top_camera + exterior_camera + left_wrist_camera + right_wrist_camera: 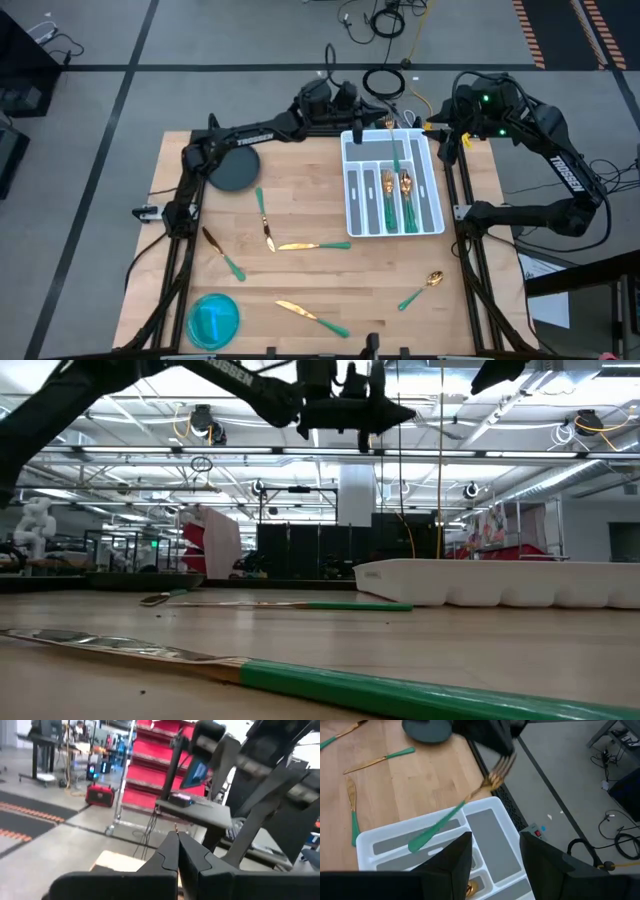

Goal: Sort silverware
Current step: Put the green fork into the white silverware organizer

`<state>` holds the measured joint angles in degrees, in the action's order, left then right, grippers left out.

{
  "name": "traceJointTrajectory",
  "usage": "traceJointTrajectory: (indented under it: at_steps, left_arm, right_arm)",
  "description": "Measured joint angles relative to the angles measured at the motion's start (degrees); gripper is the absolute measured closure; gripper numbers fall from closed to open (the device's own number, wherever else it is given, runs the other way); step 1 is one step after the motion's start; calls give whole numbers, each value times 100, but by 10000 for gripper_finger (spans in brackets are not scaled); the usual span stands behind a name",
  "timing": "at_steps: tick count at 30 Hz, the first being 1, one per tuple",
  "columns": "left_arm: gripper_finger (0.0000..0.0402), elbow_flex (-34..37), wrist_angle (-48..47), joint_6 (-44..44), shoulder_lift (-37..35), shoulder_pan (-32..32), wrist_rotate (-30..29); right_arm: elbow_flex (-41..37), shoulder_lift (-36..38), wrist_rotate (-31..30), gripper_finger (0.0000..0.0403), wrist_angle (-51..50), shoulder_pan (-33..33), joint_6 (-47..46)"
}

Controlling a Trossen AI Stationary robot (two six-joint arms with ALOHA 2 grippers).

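My left gripper [378,112] is over the far edge of the white slotted tray [437,200] and is shut on a fork [451,817] with a gold head and green handle. My right gripper [495,862] hovers open above the tray's far right corner and touches nothing. Two pieces [388,195] [408,195] lie in the tray's long slots. Several more pieces lie flat on the wooden table: one [263,215] left of the tray, a knife [312,245], one [222,252] farther left, a spoon [422,288] and a knife [312,317] near the front edge. My left gripper pinches the fork by its gold head, at the tines [501,766], between its two shut fingers [172,855]. The fork is lifted and slants down from the fingers. Its green handle end [417,844] is well above the tray, clear of it.
A dark round plate [232,165] sits at the table's far left, under the left arm. A blue round dish [213,320] stands at the near left corner. Bare wood lies between the scattered pieces. The tray [500,582] fills the far right of the table.
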<state>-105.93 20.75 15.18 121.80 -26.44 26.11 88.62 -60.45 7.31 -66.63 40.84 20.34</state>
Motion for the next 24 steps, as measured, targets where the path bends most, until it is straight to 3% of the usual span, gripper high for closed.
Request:
traceJointTrajectory:
  at_steps: [24]
  left_arm:
    - [401,2,117,969,1165,107,219]
  right_arm:
    - [0,-1,4,243,-7,0,2]
